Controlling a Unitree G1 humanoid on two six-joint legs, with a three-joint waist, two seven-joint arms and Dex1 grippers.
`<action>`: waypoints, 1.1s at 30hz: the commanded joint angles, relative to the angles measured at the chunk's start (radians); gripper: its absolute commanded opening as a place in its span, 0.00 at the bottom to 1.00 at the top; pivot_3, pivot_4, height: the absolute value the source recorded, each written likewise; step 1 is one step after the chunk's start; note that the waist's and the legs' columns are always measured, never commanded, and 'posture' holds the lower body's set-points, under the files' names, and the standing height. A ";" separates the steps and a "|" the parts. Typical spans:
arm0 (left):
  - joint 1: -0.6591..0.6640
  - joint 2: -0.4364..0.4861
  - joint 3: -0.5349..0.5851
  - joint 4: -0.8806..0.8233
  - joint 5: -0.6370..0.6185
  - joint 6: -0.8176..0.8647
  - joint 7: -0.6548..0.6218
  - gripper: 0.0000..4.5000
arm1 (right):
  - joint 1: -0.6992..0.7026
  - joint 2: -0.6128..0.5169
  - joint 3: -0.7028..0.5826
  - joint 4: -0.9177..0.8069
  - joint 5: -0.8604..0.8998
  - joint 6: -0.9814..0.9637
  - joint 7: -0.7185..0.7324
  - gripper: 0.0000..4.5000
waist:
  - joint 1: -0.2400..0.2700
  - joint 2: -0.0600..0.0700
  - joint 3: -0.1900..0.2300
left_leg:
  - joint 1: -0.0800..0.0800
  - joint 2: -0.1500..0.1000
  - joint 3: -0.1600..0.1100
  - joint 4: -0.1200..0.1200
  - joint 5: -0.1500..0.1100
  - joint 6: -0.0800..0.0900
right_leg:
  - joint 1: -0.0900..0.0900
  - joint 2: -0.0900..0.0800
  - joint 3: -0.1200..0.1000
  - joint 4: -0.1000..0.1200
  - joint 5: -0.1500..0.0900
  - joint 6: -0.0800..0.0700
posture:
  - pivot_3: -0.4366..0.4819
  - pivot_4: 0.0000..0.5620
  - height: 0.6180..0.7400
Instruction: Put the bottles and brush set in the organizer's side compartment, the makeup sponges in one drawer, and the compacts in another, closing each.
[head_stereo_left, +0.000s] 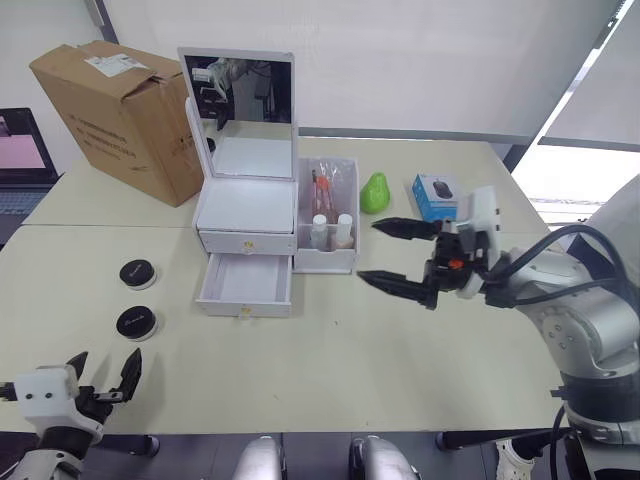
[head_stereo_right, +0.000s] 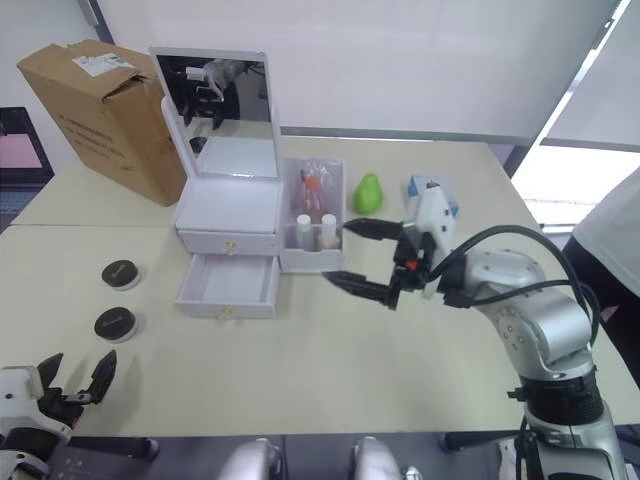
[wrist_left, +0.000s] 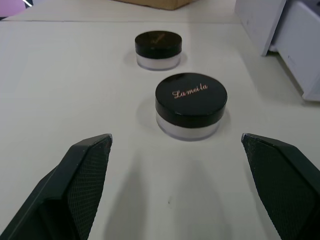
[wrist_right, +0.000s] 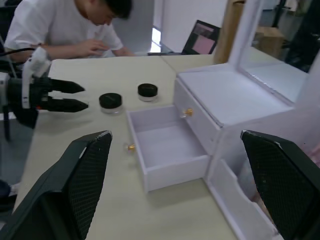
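Compacts, two, black-lidded: in the left eye view the nearer compact (head_stereo_left: 137, 322) and the farther compact (head_stereo_left: 138, 273) are sitting on the worktop (head_stereo_left: 400, 380), left of the organizer (head_stereo_left: 247, 210) and apart from each other, evidently waiting for the lower drawer (head_stereo_left: 245, 285), which is standing pulled out and bare inside. Upper drawer (head_stereo_left: 246, 241) is sitting flush shut; the makeup sponges are likely inside it, though that cannot be confirmed. Side compartment (head_stereo_left: 327, 215) is already holding the bottles (head_stereo_left: 331, 232) and the brush set (head_stereo_left: 324, 185), upright so they fit the narrow bin. Left claw (head_stereo_left: 103, 372) is hanging wide near the worktop's front edge, short of the nearer compact. Right claw (head_stereo_left: 398, 255) is hovering spread wide and empty just right of the organizer.

Right eye view: same layout; a green pear-shaped item (head_stereo_right: 369, 193) and a blue-and-white box (head_stereo_right: 430, 192) are sitting behind the right arm, the box partly covered by it. A cardboard box (head_stereo_right: 95, 110) is standing beside the mirror.

Left wrist view: both compacts are lying ahead of the wide-spread fingers (wrist_left: 82, 180), the nearer one lined up between them; the farther lid's print is too small to read.

Right wrist view: the open drawer is showing an empty floor; a person (wrist_right: 65, 30) is sitting across the worktop, cut off by the frame.
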 joint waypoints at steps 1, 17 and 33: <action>-0.034 0.024 -0.029 0.004 0.031 0.013 0.037 0.99 | -0.033 0.014 0.002 -0.046 0.018 0.005 -0.008 1.00 | -0.001 0.000 0.000 | 0.000 0.000 0.000 0.000 0.000 0.000 | 0.000 0.000 0.000 0.000 0.000 0.000 | 0.48 0.27 1.00; -0.249 0.068 -0.132 0.034 0.089 0.217 0.201 0.99 | -0.043 0.052 0.028 -0.093 0.008 0.021 -0.056 1.00 | -0.008 0.000 -0.003 | 0.000 0.000 -0.001 0.001 0.001 0.002 | 0.004 0.001 0.000 0.001 0.004 -0.004 | 0.48 0.27 1.00; -0.250 0.051 -0.102 0.026 0.071 0.124 0.225 0.64 | -0.037 0.046 0.030 -0.082 0.003 0.022 -0.059 1.00 | -0.009 0.000 -0.003 | 0.000 0.000 -0.001 0.001 0.001 0.002 | 0.002 0.000 0.000 0.001 0.003 -0.004 | 0.48 0.27 1.00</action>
